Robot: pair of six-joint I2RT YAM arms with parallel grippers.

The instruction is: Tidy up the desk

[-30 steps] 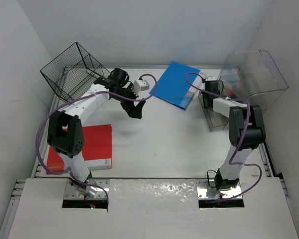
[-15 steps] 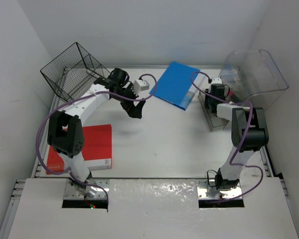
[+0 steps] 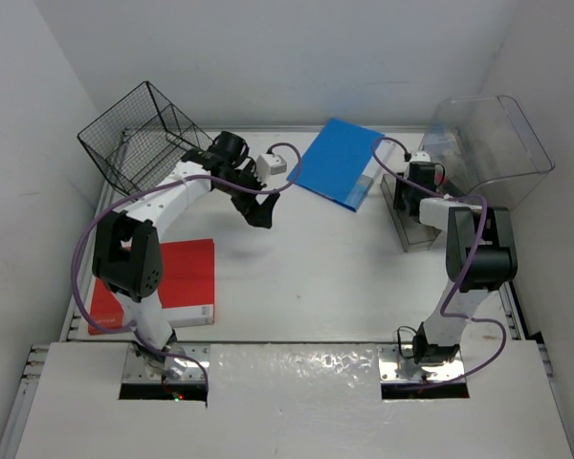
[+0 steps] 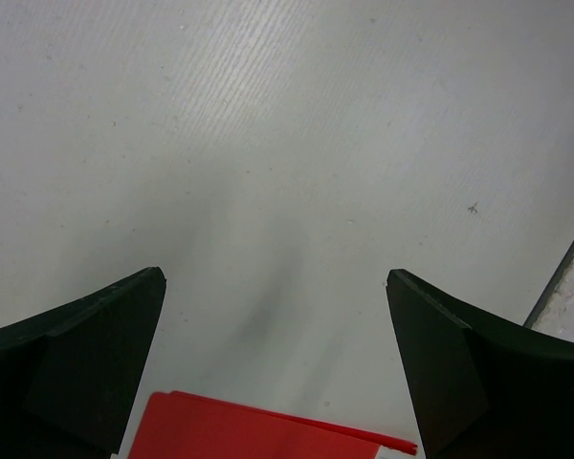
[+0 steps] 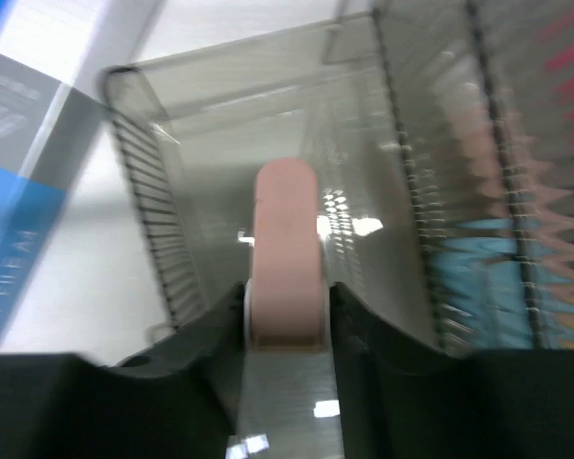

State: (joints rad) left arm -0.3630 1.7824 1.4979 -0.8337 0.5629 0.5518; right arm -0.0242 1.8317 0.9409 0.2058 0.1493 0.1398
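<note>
The desk (image 3: 316, 277) is a white tabletop with grey rails. My right gripper (image 3: 419, 178) hangs over a clear ribbed tray (image 3: 410, 228) at the right. In the right wrist view my right gripper (image 5: 287, 287) is opening around a pink roll (image 5: 285, 239), which stands edge-on between the jaws above the tray's floor (image 5: 215, 172); the picture is blurred. My left gripper (image 3: 258, 214) hovers left of centre, pointing down. In its wrist view my left gripper (image 4: 275, 277) is wide open over bare desk, with nothing between the fingers.
A red folder (image 3: 177, 277) lies at the near left, its edge (image 4: 268, 430) below my left fingers. At the back lies a blue folder (image 3: 337, 163). A wire basket (image 3: 139, 143) stands back left, a clear bin (image 3: 488, 143) back right.
My right gripper has turned a little over the clear tray, with the pink roll in it. The left arm has not moved.
</note>
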